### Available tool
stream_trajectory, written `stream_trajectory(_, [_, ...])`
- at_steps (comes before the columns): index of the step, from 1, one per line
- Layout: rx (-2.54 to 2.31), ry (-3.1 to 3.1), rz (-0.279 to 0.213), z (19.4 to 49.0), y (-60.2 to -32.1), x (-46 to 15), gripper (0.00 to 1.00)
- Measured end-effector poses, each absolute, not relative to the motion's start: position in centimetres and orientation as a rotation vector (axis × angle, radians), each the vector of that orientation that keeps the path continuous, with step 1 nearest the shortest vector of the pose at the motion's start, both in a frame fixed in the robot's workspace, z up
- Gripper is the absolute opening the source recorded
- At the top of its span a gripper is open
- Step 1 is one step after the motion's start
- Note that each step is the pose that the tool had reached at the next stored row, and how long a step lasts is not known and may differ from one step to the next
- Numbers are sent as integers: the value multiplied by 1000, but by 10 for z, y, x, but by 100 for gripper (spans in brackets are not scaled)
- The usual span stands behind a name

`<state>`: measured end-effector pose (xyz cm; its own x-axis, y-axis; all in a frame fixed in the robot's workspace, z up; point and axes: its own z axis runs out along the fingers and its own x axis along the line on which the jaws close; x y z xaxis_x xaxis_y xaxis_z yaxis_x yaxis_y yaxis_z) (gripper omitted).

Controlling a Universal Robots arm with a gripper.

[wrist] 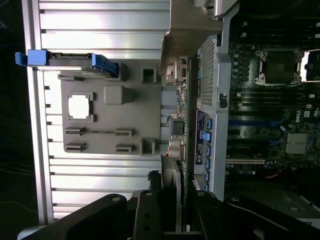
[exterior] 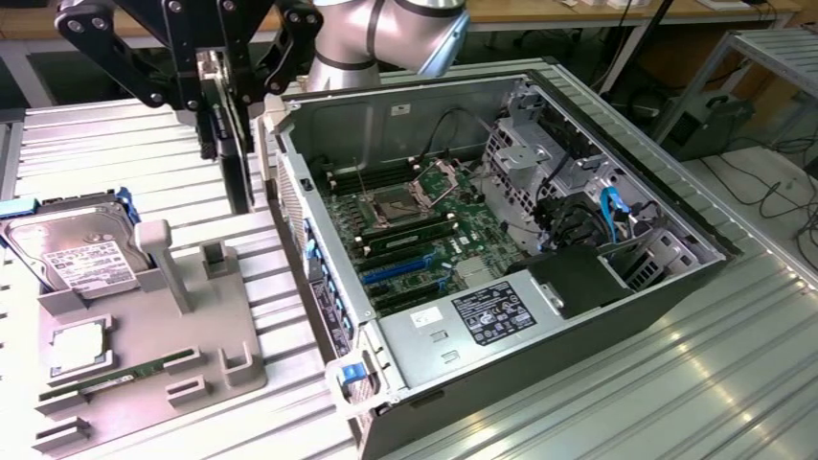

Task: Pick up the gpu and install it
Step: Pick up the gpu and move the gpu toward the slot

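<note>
Bright, even light: glare streaks the ribbed table (exterior: pixel 715 383) — light fills the computer case (exterior: pixel 383 125).

Robotics lab, slotted aluminium bench (exterior: pixel 715 383) (cables (exterior: pixel 777 196) beyond)

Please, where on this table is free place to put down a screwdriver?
Widest: the bare slatted table at the exterior view's right of the computer case. Also the slats beyond the grey tray, beside the hand holding the gpu. Crowded: the tray, with the hard drive, and inside the case.

Upper gpu (exterior: pixel 238 187) edge behind tool (exterior: pixel 222 134).
</note>
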<state>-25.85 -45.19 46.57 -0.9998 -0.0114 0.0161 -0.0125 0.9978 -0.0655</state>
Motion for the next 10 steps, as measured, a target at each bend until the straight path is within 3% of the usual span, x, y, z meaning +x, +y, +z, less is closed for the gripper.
stream_trajectory(10, [19,-3124,103,466,-452,-243,28])
